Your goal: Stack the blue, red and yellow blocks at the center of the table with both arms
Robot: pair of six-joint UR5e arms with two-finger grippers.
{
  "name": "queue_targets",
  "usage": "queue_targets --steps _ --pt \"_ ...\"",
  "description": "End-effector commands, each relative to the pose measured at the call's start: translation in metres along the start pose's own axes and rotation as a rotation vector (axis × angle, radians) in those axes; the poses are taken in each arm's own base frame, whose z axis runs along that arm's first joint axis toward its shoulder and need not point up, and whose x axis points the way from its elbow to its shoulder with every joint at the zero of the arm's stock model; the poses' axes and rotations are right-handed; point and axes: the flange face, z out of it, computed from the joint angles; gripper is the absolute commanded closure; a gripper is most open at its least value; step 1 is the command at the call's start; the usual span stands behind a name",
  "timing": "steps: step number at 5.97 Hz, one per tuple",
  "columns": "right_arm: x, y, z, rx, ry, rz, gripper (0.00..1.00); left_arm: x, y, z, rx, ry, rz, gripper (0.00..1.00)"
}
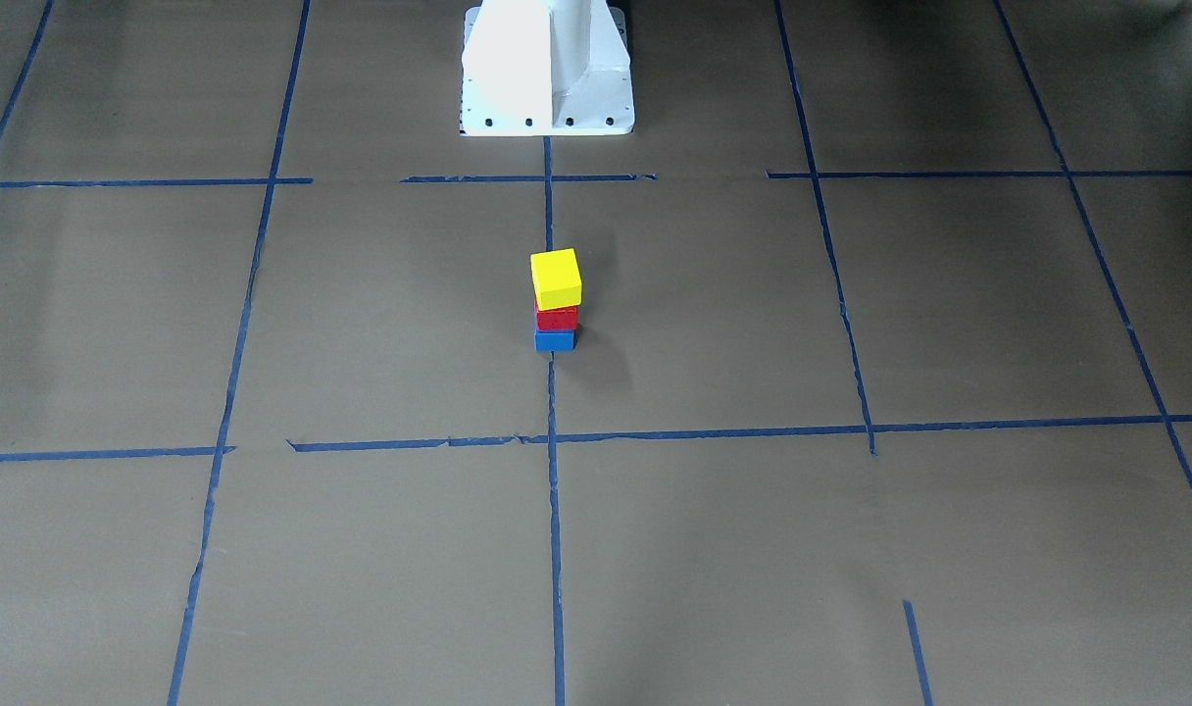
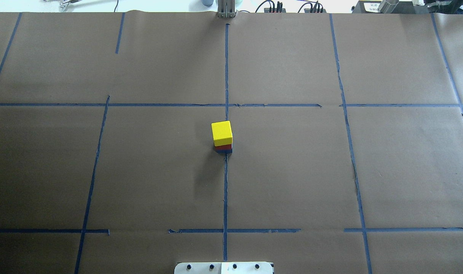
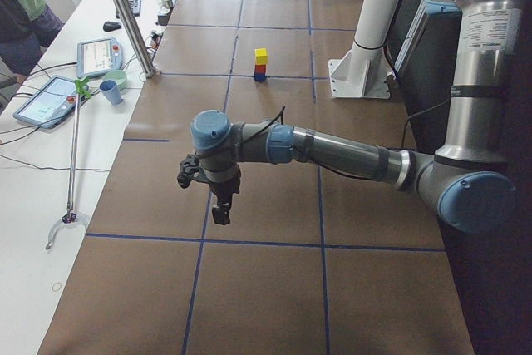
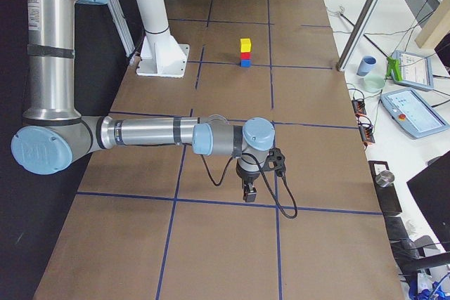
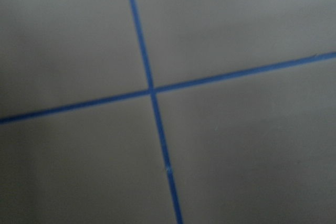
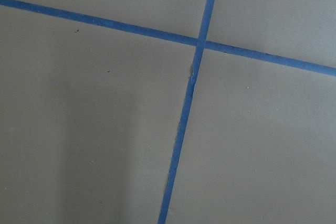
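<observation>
Lab: tape-gridded table (image 2: 292,171), teach pendants (image 3: 100,56)

The 3 blocks are coloured yellow block (image 1: 556,277), red block (image 1: 557,318) and blue block (image 1: 554,340). The table (image 1: 851,549) is covered in plain brown, crossed by a grid of blue tape lines (image 1: 554,549). The pedestal (image 1: 547,69) is painted white. The left arm (image 3: 332,149) and right arm (image 4: 140,132) are finished in silver-grey with light blue joint caps.

No text, number or sign can be read anywhere. A pendant screen (image 4: 411,68) on the side bench shows coloured panels too small to make out. The near arm's elbow cap (image 4: 39,151) bears a faint raised mark, illegible.
</observation>
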Motion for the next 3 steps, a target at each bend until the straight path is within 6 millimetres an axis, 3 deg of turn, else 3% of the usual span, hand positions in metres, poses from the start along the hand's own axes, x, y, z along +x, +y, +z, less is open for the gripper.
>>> queue_targets --steps 1,3 --pt "-0.0007 -0.0005 -0.0003 0.002 -0.001 -0.004 0.00 -0.0165 0.0234 0.0187 -0.042 0.012 -0.047 0.00" --pt "0.0000 -0.0003 -0.0008 0.003 0.001 -0.001 0.00 -0.0158 0.0279 0.0227 -0.050 0.004 -0.041 0.00"
